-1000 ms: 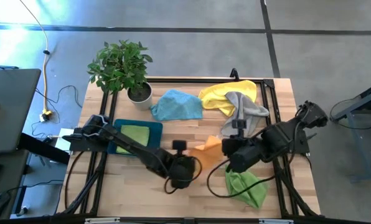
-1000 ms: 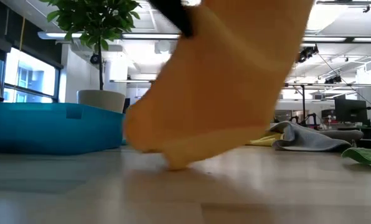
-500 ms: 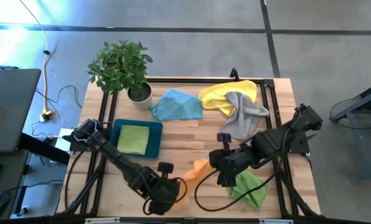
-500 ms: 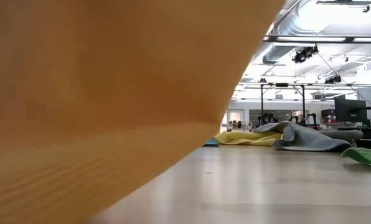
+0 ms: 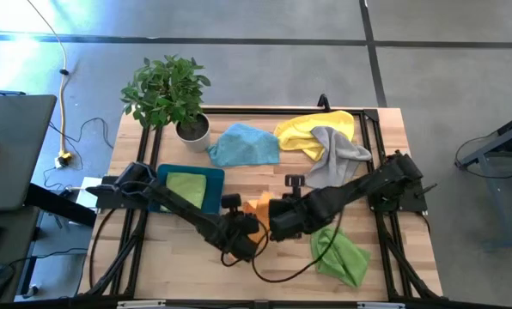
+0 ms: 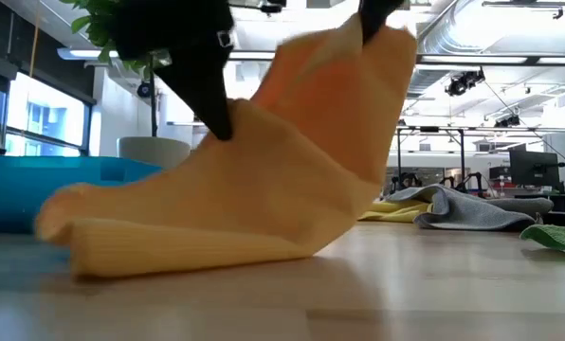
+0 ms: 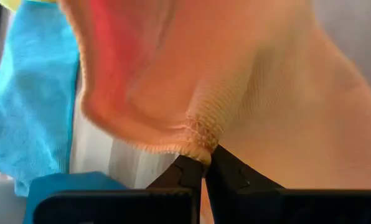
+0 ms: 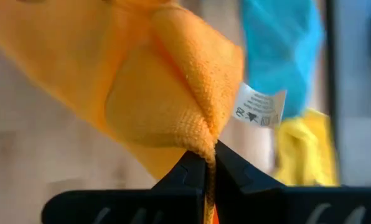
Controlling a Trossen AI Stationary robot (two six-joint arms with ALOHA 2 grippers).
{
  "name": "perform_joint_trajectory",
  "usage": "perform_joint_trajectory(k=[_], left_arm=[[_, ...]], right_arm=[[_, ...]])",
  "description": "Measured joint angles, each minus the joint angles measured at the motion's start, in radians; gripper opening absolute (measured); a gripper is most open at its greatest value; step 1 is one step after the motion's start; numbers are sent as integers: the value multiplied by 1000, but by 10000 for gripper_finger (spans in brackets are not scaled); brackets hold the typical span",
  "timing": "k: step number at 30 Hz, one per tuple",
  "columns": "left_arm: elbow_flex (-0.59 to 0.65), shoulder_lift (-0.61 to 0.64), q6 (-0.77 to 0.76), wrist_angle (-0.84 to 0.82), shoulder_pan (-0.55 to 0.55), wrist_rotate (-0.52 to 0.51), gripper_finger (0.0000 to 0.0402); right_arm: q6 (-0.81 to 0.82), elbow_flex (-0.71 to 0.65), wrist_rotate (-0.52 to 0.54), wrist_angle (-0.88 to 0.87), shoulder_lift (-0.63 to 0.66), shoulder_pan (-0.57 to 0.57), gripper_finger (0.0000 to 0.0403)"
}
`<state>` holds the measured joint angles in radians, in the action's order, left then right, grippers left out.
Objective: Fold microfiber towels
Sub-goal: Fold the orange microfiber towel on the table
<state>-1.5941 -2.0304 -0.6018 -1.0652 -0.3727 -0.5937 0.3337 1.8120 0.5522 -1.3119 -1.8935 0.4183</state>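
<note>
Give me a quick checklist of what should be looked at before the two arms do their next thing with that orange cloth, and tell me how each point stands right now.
1. Left pincer shut on an edge of the orange towel: ok.
2. Right pincer shut on another edge, beside the white label: ok.
3. Lower fold of the orange towel resting on the table: ok.
4. Towel spread flat and smooth between the pincers: not ok, it hangs bunched and creased.
5. The two held corners level with each other: cannot tell.
6. Other cloths clear of the work spot: ok, the grey towel and lime green towel lie apart.
</note>
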Motion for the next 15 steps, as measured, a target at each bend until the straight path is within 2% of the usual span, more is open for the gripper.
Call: perform_joint_trajectory(k=[4, 9, 12, 15], left_arm=[[35, 0, -23, 39, 26, -23, 13], [103, -5, -16, 107, 56, -31, 28], [138, -5, -37, 112, 77, -75, 41], [157, -5, -51, 114, 105, -85, 62]], right_arm=[[-11, -109, 82, 52, -6, -34, 0], [-39, -275, 88, 181, 6, -81, 0], [-47, -359, 86, 255, 7, -113, 0], [-41, -415, 88, 278, 7, -146, 0]])
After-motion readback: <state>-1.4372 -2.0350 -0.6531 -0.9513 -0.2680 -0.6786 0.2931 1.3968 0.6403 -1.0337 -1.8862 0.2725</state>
